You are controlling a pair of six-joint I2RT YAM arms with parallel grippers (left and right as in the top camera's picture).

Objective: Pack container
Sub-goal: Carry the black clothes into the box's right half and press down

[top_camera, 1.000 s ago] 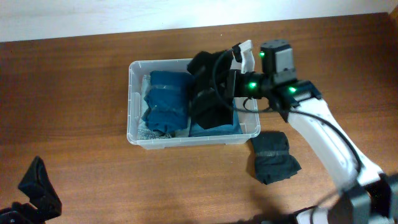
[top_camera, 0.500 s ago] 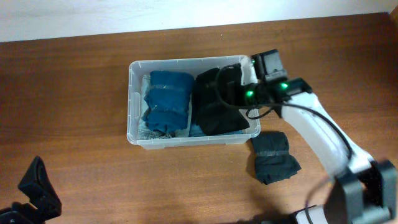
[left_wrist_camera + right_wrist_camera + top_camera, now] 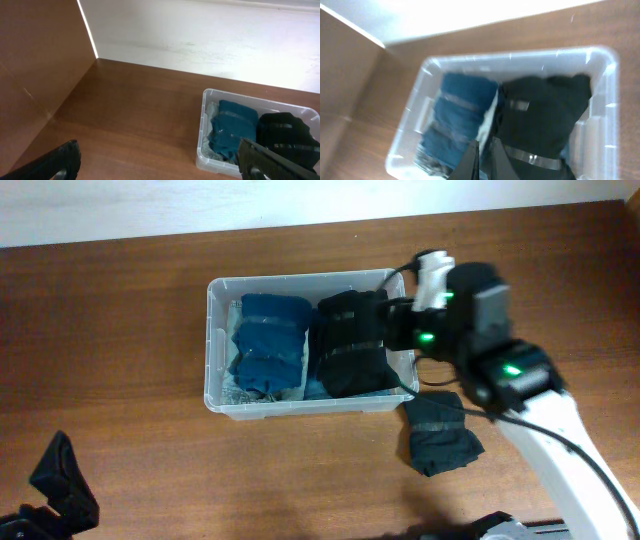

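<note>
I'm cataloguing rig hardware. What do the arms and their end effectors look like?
The right arm has white tubular links, black boxy joint housings with lit green lights, and a thin black cable running alongside. The right end effector shows dark tapering fingers. The left end effector is all black, with angular fingers.

Clear rect. container upright on table, open-topped, w/ blue and black folded garments inside.
</note>
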